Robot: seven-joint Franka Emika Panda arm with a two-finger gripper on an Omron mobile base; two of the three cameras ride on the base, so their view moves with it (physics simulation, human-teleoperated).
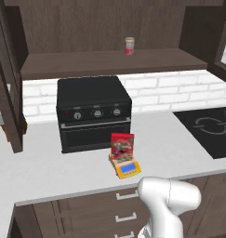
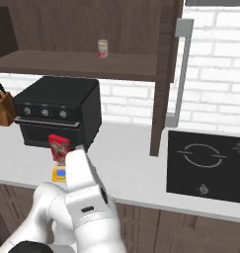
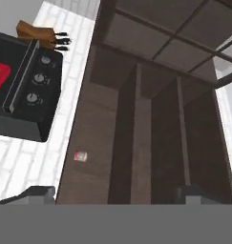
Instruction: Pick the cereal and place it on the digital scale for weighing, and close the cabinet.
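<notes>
Right now the cereal is standing upright on the digital scale, near the middle of the left base view. Both are sitting on the white counter, just in front of the black toaster oven. In the right base view the red box is showing at the left, partly behind the white arm.

Up at the top middle of the left base view, a small can is resting on the shelf of the cabinet. The cabinet is standing open, and 1 door with its long silver handle is sticking out at the upper right of the right base view.

The gripper is pointing into the open cabinet in the hand view. Its 2 fingertips are sitting wide apart at the bottom of that view, and they are holding nothing. A knife block is standing at the left edge of the right base view. A black cooktop is lying at the lower right.
</notes>
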